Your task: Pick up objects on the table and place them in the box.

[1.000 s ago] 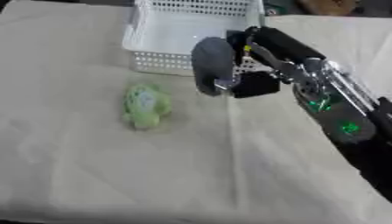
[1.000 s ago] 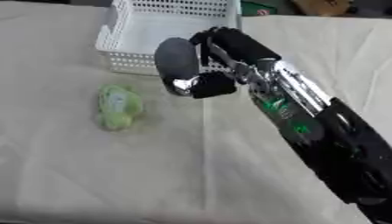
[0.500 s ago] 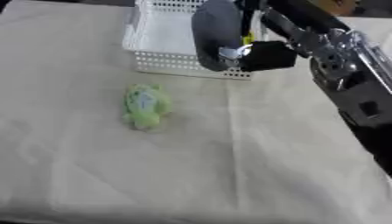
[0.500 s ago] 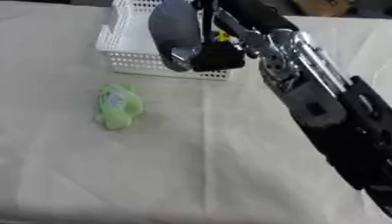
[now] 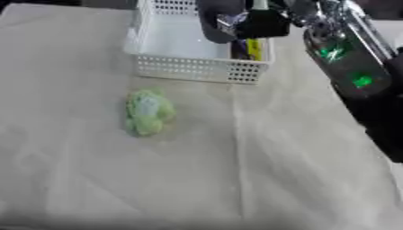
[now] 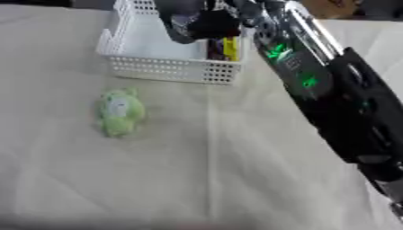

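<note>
Up at the far side of the table [image 5: 299,179], which is covered with a pale cloth, the robot's right hand [image 5: 256,20] hangs over the white basket [image 5: 197,67], its arm coming in from the right with green lights glowing along the forearm. The fingers are curled around a dark grey, rounded object [image 5: 214,22], which is held above the inside of the basket, over its right half; what the object is cannot be made out. Inside the basket, against the right wall, something yellow and dark [image 6: 228,48] stands upright. The basket itself is a mesh-sided tray with a bare pale floor on its left half. In front of it, well apart from the near wall and toward the left, a small green soft toy [image 5: 147,112] lies on the cloth, touching nothing else. The left hand does not show in either view
</note>
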